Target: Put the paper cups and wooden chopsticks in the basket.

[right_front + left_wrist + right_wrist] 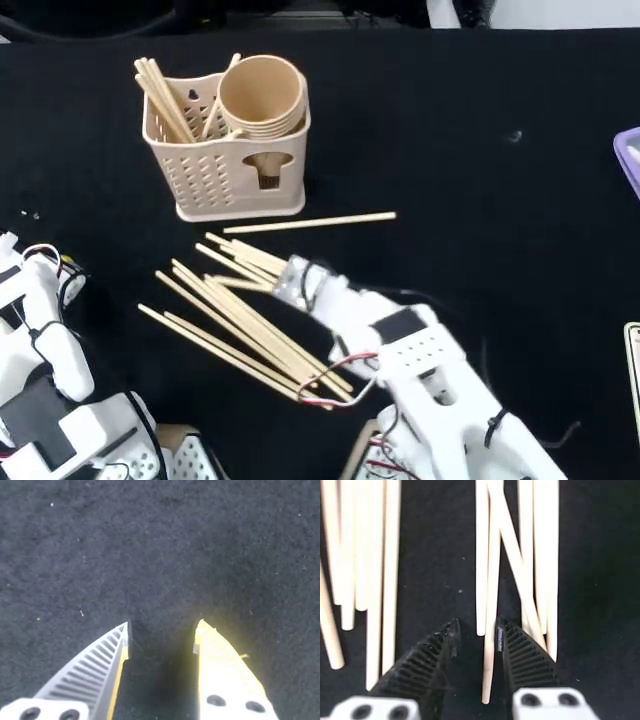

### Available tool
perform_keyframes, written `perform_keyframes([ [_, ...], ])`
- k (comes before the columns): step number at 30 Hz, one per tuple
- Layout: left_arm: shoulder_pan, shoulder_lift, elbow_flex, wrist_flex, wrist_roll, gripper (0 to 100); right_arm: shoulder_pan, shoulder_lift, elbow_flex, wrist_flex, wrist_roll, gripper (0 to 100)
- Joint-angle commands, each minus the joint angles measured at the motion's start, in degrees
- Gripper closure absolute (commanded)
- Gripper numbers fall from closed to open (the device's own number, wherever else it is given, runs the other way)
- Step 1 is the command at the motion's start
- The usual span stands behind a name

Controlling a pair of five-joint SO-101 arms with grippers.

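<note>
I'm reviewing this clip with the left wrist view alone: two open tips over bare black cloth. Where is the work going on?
Observer: At the other arm. The right tool is low among the loose chopsticks on the cloth.
Operator: Has it got one?
Observer: Not gripped. One stick lies between its tips, which are open.
Operator: Anything in the basket yet?
Observer: Yes. The basket holds a stack of paper cups and, beside them, some upright chopsticks.
</note>
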Motion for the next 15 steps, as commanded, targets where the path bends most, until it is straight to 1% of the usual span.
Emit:
perform_keyframes([
  [1,0.7,-0.8,-0.8,0.2,0.2,78,-1.3,-0.5,-1.5,0.0,0.2,88.2],
  [7,0.7,-0.8,-0.8,0.3,0.2,78,-1.4,-0.4,-1.2,-6.3,0.1,87.9],
  [10,0.7,-0.8,-0.8,0.3,0.2,78,-1.4,0.0,-1.8,-7.4,-0.7,87.9],
  [15,0.7,-0.8,-0.7,0.3,0.2,78,-2.2,8.0,-6.1,-7.3,-1.9,87.9],
])
